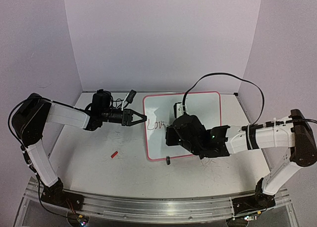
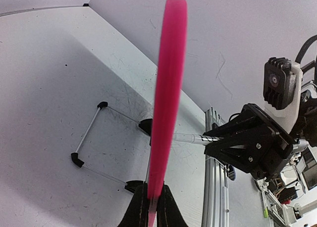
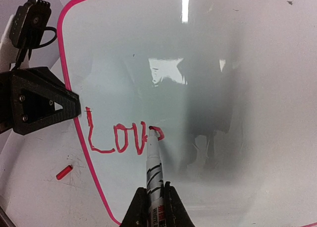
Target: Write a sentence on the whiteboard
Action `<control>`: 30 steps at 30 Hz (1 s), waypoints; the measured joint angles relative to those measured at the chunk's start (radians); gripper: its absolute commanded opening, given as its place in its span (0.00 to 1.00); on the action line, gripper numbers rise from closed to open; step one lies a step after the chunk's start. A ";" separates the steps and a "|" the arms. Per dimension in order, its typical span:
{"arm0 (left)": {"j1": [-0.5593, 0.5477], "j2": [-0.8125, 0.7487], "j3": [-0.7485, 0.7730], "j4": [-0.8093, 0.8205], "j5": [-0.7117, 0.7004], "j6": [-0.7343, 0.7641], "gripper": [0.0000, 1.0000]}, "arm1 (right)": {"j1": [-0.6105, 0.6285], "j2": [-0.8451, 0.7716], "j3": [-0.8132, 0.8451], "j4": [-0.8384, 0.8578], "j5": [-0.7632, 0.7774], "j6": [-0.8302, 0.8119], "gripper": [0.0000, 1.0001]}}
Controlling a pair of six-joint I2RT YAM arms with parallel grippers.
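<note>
The whiteboard (image 1: 198,108), white with a pink-red rim, lies on the table in the middle; it fills the right wrist view (image 3: 223,48) and shows edge-on in the left wrist view (image 2: 168,88). The sentence (image 3: 121,137) reads "LOV" in red with a fourth letter partly drawn; it also shows in the top view (image 1: 157,124). My left gripper (image 1: 143,118) is shut on the board's left rim (image 2: 154,197). My right gripper (image 3: 153,199) is shut on a white marker (image 3: 152,162), its tip touching the board at the last stroke.
A red marker cap (image 1: 114,154) lies on the table left of the board, also in the right wrist view (image 3: 64,172). The board's wire stand with black feet (image 2: 88,134) shows beneath it. A black foot (image 1: 168,160) sits at the board's near edge.
</note>
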 measured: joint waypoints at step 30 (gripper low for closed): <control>0.000 0.001 0.000 0.000 0.000 0.000 0.00 | 0.009 0.005 -0.008 -0.010 -0.028 0.064 0.00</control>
